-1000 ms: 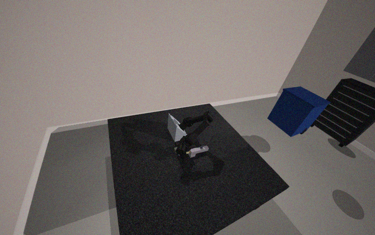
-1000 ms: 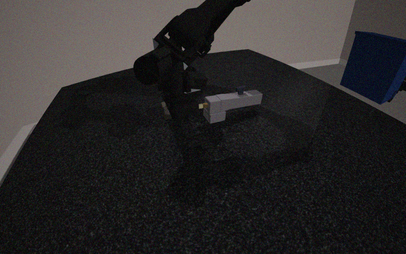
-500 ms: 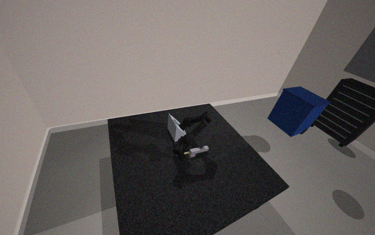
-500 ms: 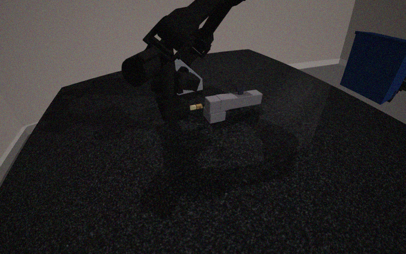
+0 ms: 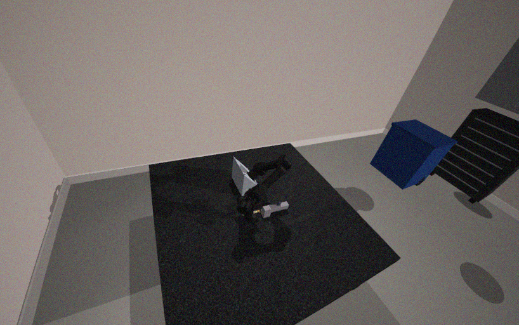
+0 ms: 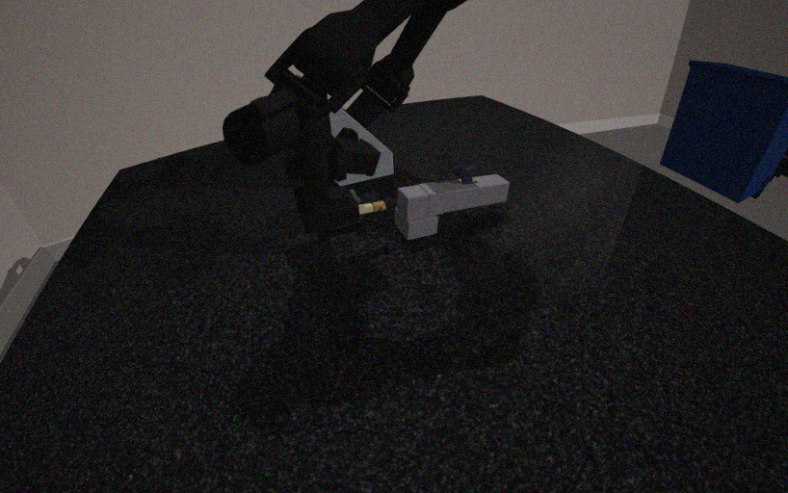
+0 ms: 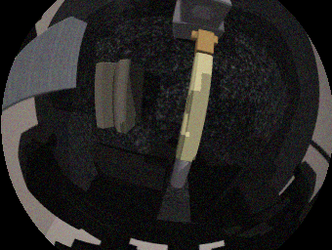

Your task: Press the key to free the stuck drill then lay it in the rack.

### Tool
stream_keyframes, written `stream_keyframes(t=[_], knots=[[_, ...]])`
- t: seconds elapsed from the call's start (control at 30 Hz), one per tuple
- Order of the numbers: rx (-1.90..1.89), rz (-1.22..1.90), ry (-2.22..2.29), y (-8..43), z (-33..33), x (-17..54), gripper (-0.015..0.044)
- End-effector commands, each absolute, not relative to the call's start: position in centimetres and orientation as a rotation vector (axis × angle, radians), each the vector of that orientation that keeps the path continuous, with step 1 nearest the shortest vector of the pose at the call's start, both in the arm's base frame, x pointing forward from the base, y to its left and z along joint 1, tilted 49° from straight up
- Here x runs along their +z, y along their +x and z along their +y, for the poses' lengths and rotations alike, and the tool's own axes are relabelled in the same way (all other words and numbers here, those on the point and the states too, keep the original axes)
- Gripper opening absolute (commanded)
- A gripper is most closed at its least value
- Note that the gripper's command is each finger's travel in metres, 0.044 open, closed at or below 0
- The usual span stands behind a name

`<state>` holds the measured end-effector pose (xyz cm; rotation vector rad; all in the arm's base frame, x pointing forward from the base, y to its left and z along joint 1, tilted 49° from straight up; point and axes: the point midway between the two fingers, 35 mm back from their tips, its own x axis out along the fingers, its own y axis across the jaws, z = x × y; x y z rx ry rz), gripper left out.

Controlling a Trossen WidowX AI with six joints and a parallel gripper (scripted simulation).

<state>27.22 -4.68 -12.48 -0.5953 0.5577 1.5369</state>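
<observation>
My gripper (image 5: 250,211) (image 6: 351,210) (image 7: 182,140) is shut on the drill (image 5: 256,211) (image 6: 365,208) (image 7: 197,112), a thin pale yellow rod with an orange end. The drill is level, low over the mat. Its orange end points at the pale grey block (image 5: 275,209) (image 6: 461,200) (image 7: 200,21), with a small gap between them in the exterior view. A dark knob (image 6: 467,174), apparently the key, stands on top of the block. The rack (image 7: 104,95), two brownish upright bars, stands left of the drill in the wrist view. The arm mostly hides it in the top and exterior views.
A light grey angled panel (image 5: 240,179) (image 6: 382,165) (image 7: 51,59) stands behind the gripper on the black mat (image 5: 214,275) (image 6: 407,406). A blue box (image 5: 405,153) (image 6: 721,127) and a black slatted piece (image 5: 482,153) are far off to the right, beyond the mat.
</observation>
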Motion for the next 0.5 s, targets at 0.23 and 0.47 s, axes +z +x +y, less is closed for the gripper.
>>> stream_keyframes(t=[0.23,0.47], knots=[[1.534,0.558,-0.600,27.21,-5.05,-11.98,0.0000],[1.534,0.558,-0.600,27.18,-5.18,-11.71,0.0000]])
